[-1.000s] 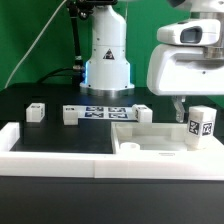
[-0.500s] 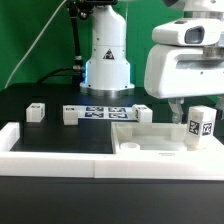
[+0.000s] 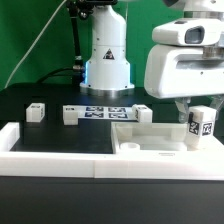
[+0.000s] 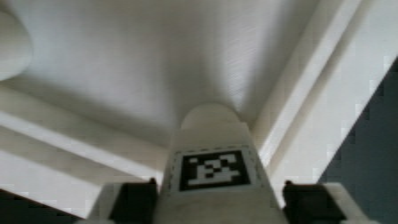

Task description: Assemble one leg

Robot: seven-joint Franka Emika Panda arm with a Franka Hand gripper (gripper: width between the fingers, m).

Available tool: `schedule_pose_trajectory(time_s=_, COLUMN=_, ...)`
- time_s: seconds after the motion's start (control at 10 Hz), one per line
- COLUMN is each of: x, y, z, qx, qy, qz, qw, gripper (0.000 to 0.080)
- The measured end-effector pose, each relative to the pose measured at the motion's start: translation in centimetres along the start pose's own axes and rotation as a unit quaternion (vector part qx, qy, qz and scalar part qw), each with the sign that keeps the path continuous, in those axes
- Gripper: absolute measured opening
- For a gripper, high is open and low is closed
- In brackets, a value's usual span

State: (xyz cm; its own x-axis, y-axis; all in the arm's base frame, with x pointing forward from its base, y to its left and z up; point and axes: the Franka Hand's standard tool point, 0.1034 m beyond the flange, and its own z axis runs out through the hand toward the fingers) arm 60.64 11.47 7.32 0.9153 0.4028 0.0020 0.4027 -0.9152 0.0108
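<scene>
The leg (image 3: 202, 125) stands upright at the exterior view's right, tag facing the camera, inside the outline of the large white tray-like part (image 3: 160, 140). Whether its foot rests on that part's floor or hangs just above it cannot be told.

The arm's bulky white head (image 3: 185, 60) sits directly over the leg but leaves its top edge in view. The fingers show below the head in that view.

From the wrist, the leg (image 4: 217, 140) runs straight down the middle of the gripper (image 4: 217, 202), with the dark fingers (image 4: 134, 202) on either side. A thin pale strip shows between each pad and the leg, so I cannot tell whether they are clamped on it or only flanking it.

Further back lie the marker board (image 3: 105, 112) and three small white blocks (image 3: 36, 111) (image 3: 72, 116) (image 3: 143, 113) – all well apart from the leg. Behind them is the arm's base (image 3: 107, 60). A low white wall (image 3: 60, 152) crosses the foreground and cuts off the tray's near edge
</scene>
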Motion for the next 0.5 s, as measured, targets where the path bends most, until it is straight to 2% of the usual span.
schedule_pose_trajectory(time_s=0.1, x=0.0, y=-0.01, z=0.0, qx=0.0, qy=0.0, qz=0.012, qw=1.0, gripper=0.0291)
schedule_pose_trajectory(time_s=0.3, x=0.01, y=-0.03, z=0.0, qx=0.0, qy=0.0, qz=0.035, qw=0.999, gripper=0.0291)
schedule_pose_trajectory(time_s=0.5, x=0.02, y=-0.07, z=0.06, qx=0.005, qy=0.003, qz=0.119, qw=0.993, gripper=0.0291)
